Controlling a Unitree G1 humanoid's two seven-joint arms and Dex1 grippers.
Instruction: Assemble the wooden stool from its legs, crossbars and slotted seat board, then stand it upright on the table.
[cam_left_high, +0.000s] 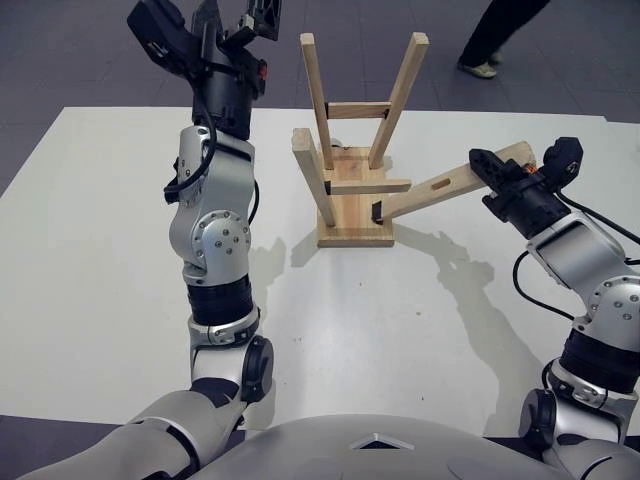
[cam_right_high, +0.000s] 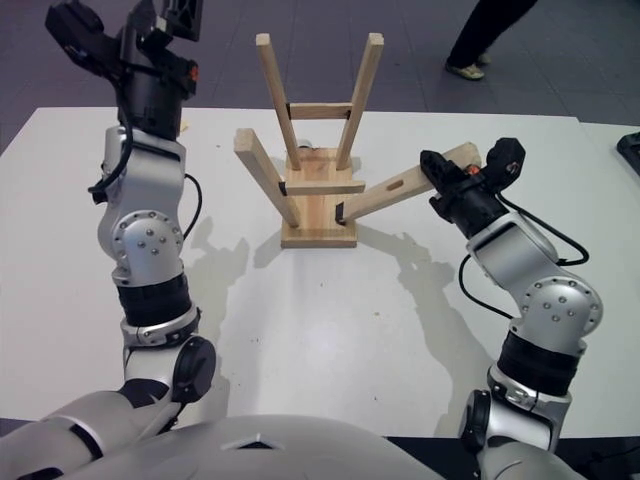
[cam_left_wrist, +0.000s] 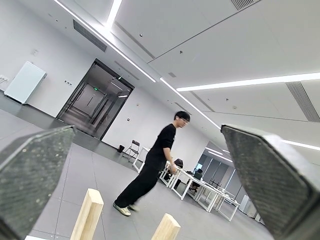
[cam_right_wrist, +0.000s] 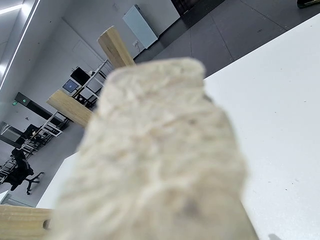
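**Last leg leaning out, right arm on it**

The left end effector (cam_left_high: 210, 22) is raised over the far left of the surface (cam_left_high: 120, 250), its fingers spread wide with nothing between them, up and left of the stool (cam_left_high: 350, 200).

The stool lies upside down mid-surface, seat (cam_left_high: 355, 236) flat, three legs (cam_left_high: 316, 100) pointing up, the far two tied by a crossbar.

The loose leg (cam_left_high: 440, 186) has its foot at the seat's near-right corner. Its long axis runs up and out to the right, far more tilted than the others (its side slot sits just apart from the lower crossbar's free end).

The right end effector (cam_left_high: 490, 178) is clamped on that leg's outer end. I judge the next move is to swing the leg leftward toward upright, and the right arm is the nearer one.
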